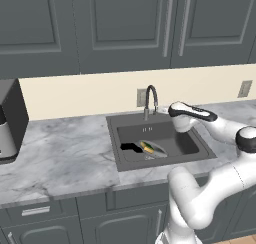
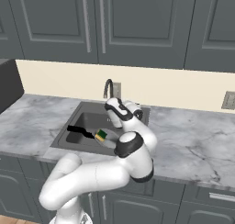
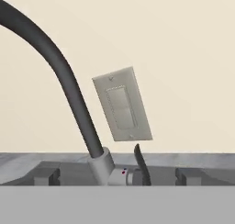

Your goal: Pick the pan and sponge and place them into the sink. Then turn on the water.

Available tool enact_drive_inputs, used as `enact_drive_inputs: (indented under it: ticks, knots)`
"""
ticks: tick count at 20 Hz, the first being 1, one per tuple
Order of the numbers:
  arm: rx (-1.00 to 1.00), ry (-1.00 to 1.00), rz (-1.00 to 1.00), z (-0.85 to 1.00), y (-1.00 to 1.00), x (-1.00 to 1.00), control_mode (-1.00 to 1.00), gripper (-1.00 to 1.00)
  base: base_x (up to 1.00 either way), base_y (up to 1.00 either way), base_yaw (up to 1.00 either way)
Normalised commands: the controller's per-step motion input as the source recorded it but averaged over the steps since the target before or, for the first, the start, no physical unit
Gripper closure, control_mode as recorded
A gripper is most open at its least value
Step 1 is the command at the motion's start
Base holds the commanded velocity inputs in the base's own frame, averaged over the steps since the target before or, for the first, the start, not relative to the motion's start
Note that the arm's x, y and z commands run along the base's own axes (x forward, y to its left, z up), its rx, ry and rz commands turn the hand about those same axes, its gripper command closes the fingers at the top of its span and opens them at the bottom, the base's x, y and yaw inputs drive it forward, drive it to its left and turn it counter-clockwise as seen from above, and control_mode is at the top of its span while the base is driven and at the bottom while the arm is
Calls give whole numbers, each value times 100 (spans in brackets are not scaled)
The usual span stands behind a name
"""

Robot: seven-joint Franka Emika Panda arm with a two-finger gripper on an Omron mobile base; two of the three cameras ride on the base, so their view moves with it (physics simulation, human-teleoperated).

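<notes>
The pan (image 1: 150,150) lies in the sink (image 1: 200,150), toward its left half, with its black handle (image 1: 131,147) pointing left along the basin floor. The sponge (image 1: 147,148) rests inside the pan, green over yellow; in the right base view it (image 2: 101,135) sits at the pan's (image 2: 109,142) left part, just past the handle's (image 2: 80,130) end. The sink (image 2: 69,126) is a dark basin sunk into the grey marbled counter (image 1: 60,158).

At the far edge of the sink stands the faucet (image 1: 151,98), its dark neck arching up and over toward the basin. In the hand view the faucet neck (image 3: 69,90) sweeps from the upper left down to a light base (image 3: 103,168), and a small dark lever (image 3: 141,165) rises just right of that base. No stream falls from the spout.

The hand (image 1: 192,113) hangs over the far right part of the sink, level and pointing left toward the faucet, near it but apart. The jaws stand wide with nothing between them; the two finger tips (image 3: 48,175) show low in the hand view, well apart, either side of the faucet base.

On the cream wall behind the faucet is a grey switch plate (image 3: 123,104), tilted in the hand view. A second plate (image 1: 244,88) is farther right on the wall. Dark grey cabinets (image 1: 125,28) hang above, and a dark appliance (image 1: 10,120) stands on the counter at the far left.
</notes>
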Motion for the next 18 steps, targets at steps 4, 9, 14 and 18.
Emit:
enact_drive_inputs:
  ticks: [4, 9, 14, 18]
  knots:
    - [0, 10, 7, -17, 8, 12, -100, 100, 0, 0, 0]
    - [0, 6, 6, -14, 0, 22, -100, 100, 0, 0, 0]
    - [0, 7, 5, -16, 1, 20, -100, 100, 0, 0, 0]
    - [0, 9, 3, -5, -9, 10, -100, 100, 0, 0, 0]
